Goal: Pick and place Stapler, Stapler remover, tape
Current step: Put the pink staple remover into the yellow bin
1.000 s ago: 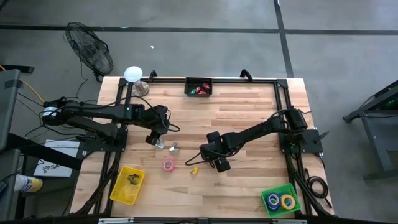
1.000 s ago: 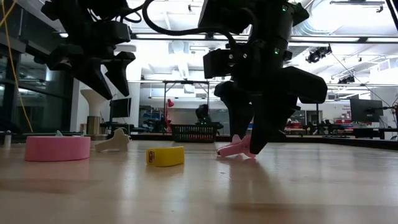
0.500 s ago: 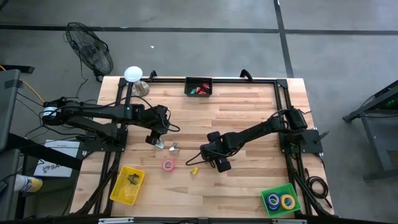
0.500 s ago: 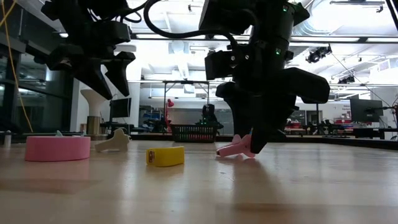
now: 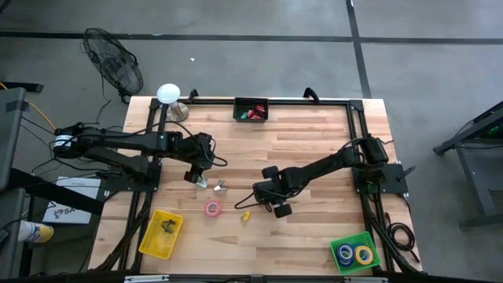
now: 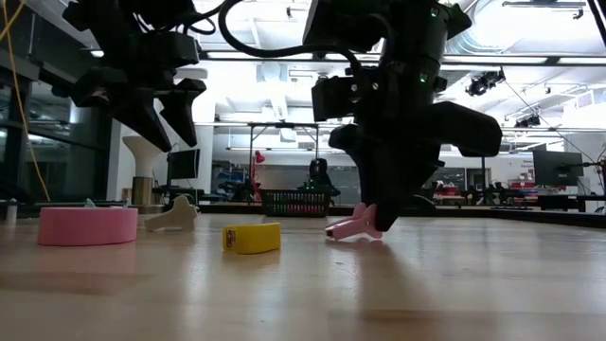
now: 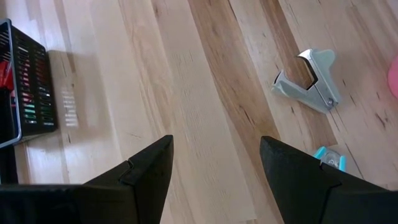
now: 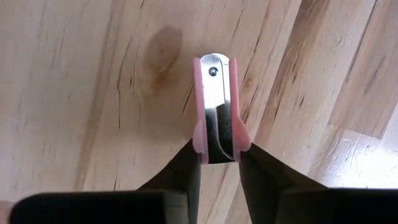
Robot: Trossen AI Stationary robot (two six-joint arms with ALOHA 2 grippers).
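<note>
A pink staple remover (image 8: 215, 106) lies on the wooden table near its middle, and my right gripper (image 8: 216, 149) is shut on it from above; in the low view it shows under that gripper (image 6: 352, 227). My left gripper (image 7: 214, 168) hangs open above the table's left half (image 5: 196, 179). Close by it lie a silver staple remover (image 7: 309, 81) and a small cyan piece (image 7: 329, 158). A pink tape roll (image 5: 212, 208) lies flat on the table. A small yellow stapler (image 5: 245, 215) sits next to it. My right gripper pinches the pink staple remover between its two fingers, one on each pink side wall (image 8: 199, 140), at the remover's wider end. The fingers come steeply from above and lie along its sides. The remover sits low on the table (image 6: 336, 231).
A black basket (image 5: 251, 109) with red and green items stands at the far edge. A yellow basket (image 5: 160, 233) is at the near left. A green basket (image 5: 354, 254) with tape rolls is at the near right. A fan (image 5: 114, 59) stands beyond the far left corner.
My right gripper has shut its fingers onto the pink staple remover without moving away; the remover has shifted slightly on the table.
</note>
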